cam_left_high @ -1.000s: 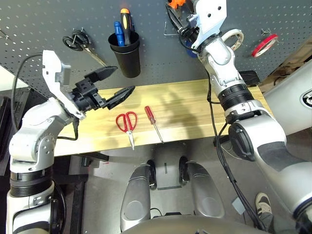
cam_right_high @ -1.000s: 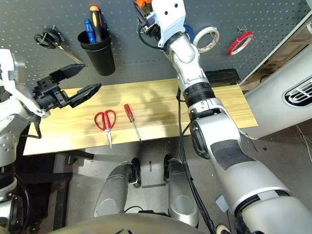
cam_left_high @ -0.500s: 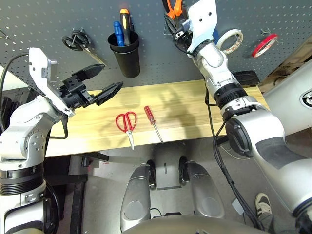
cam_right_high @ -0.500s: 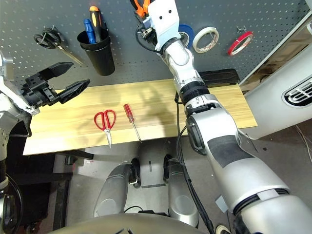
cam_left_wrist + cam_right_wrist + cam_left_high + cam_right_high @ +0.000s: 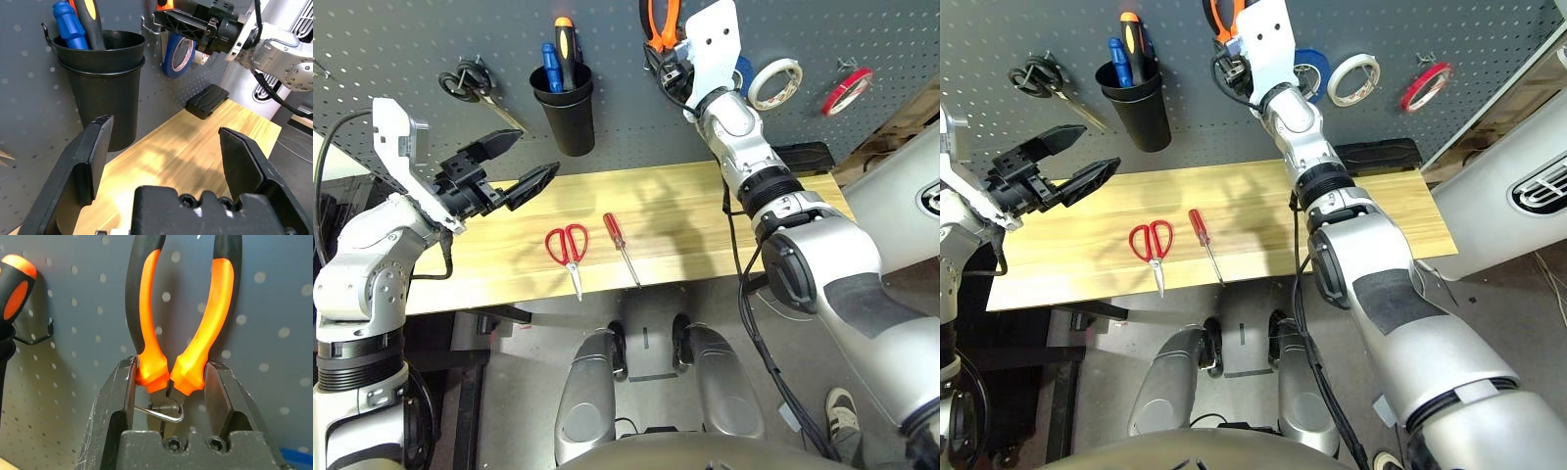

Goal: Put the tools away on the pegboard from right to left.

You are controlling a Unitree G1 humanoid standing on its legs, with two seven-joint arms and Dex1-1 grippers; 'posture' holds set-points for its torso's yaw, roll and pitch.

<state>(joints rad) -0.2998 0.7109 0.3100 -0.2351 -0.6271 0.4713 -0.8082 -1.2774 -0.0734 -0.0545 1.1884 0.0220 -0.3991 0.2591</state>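
My right gripper (image 5: 664, 61) is up against the dark grey pegboard (image 5: 391, 39), opening around the orange-and-black-handled pliers (image 5: 658, 18), whose handles point upward. In the right wrist view the fingers (image 5: 116, 396) sit around the pliers (image 5: 146, 333) just above a metal hook (image 5: 166, 412). The thin red tape ring (image 5: 845, 90) hangs at the board's right end. Red-handled scissors (image 5: 569, 247) and the slim red-handled screwdriver (image 5: 620, 245) lie side by side on the wooden table (image 5: 705, 211). My left gripper (image 5: 533, 155) hovers open over the table's left part, holding nothing.
A black cup (image 5: 565, 110) with blue and orange-black handled tools hangs on the board. Black-handled scissors (image 5: 470, 83) hang at its left. White tape (image 5: 773, 83) and blue tape (image 5: 176, 54) hang near the right arm. A black pad (image 5: 808, 155) lies at the table's back right.
My right gripper has carried the pliers a little left and down along the pegboard. My left gripper drew back to the left a second ago and has since stayed still and open.
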